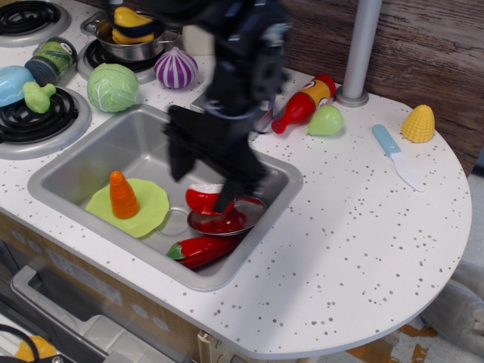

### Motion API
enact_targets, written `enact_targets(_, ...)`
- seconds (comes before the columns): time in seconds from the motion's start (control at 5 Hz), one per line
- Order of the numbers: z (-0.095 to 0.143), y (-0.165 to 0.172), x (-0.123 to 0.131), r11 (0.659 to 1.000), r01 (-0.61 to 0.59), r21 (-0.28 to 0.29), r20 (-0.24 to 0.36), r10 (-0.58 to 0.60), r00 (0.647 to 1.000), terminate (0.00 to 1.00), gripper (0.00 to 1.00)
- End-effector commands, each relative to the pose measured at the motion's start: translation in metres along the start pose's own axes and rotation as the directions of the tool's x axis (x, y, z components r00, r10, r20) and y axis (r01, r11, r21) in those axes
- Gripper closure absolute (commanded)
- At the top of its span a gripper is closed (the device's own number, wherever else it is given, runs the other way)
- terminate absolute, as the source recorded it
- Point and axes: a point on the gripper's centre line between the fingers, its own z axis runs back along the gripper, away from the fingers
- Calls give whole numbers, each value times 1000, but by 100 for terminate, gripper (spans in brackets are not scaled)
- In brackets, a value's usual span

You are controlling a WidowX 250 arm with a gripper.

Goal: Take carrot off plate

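The orange carrot [122, 194] stands upright on the lime-green plate [153, 209], which lies on the floor of the steel sink [91, 162] at its front left. My black gripper [203, 179] is blurred by motion. It hangs over the middle of the sink, to the right of the carrot and apart from it. Its two fingers are spread and nothing is between them. One finger [178, 160] points down near the plate's right side. The other finger covers part of the red bowl.
A metal dish [227, 222] with a red bowl [204, 200] and a red chili [200, 249] lie in the sink right of the plate. A ketchup bottle [302, 103], a knife [397, 155] and corn [420, 123] lie on the right counter. A cabbage [112, 87], an onion [175, 68] and a pot [132, 38] are behind the sink.
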Motion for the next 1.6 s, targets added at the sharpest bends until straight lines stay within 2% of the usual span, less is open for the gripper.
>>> enact_targets(0.0, -17, 50, 1, 999, 30, 41, 90, -34, 995, 0, 0)
enact_targets(0.6, -69, 98, -4, 993, 107, -47, 156, -98, 983, 0, 0)
enact_targets(1.0, -93, 112, 5, 989, 133, -64, 198, -118, 973, 0, 0)
enact_targets(1.2, -103, 113, 9, 983, 150, -104, 224, -124, 967, 0, 0)
enact_targets(1.4, -111, 106, 12, 980, 144, -140, 235, -109, 966, 0, 100)
